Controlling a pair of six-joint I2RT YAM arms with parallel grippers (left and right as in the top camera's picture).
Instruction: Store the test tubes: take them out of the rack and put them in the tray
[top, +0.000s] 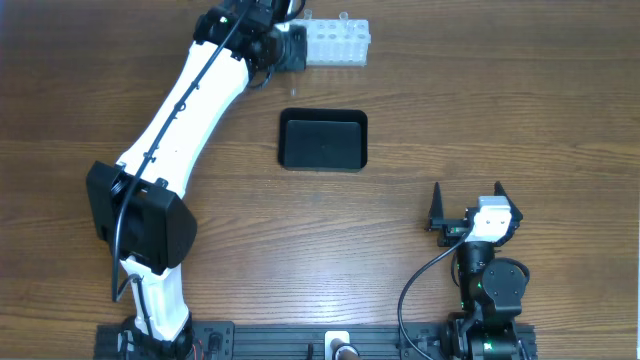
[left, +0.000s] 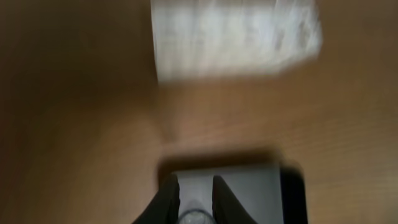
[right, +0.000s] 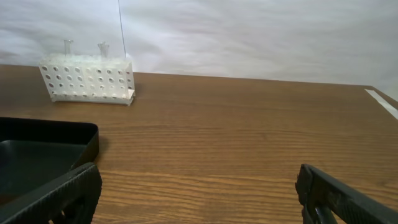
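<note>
My left hand is clenched on a test tube. The black tray lies nearer to me, and the white rack sits close by that hand on the surface. My right hand is released, well apart from both.

Ahead of the right claw, bare tabletop lies open; the tray stands to its left, the rack far beyond.
</note>
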